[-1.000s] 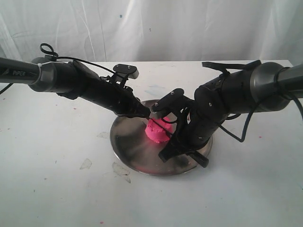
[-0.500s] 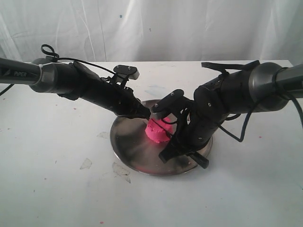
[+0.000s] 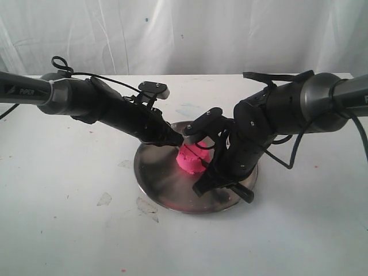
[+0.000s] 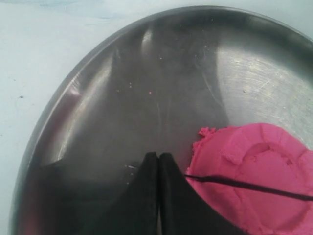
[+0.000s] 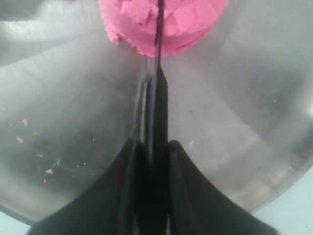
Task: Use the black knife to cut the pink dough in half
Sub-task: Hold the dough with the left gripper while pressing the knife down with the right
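Knife [image 5: 155,112] presses slightly deeper into dough [image 3: 191,160] mid-plate [image 3: 167,201]; right gripper [image 5: 152,144] clamps knife, left gripper [image 4: 158,156] pinched together; cut unfinished.

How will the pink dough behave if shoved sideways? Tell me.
Probably soft: the black knife sits pressed into the pink dough, whose rim looks ragged. Likely crumbly or sticky, given pink crumbs on the steel plate. A low, flat-based lump, it seems unlikely to roll, though it might slide on smooth metal.

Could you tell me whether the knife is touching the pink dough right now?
Touching. The right wrist view shows the knife blade sunk into a groove in the dough.
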### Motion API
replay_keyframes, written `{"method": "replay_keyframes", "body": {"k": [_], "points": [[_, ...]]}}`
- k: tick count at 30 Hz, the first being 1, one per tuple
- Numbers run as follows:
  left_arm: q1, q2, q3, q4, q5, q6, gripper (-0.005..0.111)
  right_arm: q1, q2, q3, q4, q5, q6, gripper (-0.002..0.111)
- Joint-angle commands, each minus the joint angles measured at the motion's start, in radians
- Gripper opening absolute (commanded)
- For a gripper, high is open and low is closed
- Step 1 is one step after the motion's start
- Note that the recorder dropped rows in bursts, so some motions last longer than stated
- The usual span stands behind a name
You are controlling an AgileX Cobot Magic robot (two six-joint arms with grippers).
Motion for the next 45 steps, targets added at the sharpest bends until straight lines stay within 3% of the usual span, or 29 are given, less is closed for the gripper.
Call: {"method": "replay_keyframes", "body": {"k": [1, 45], "points": [[-0.009, 0.017, -0.002, 0.001, 0.026, -0.007, 0.000, -0.001, -0.009, -0.004, -0.001, 0.006, -0.010, 0.000], [-0.007, 0.015, -0.002, 0.003, 0.022, -0.005, 0.000, -0.001, -0.015, -0.002, -0.005, 0.023, -0.007, 0.000]]}}
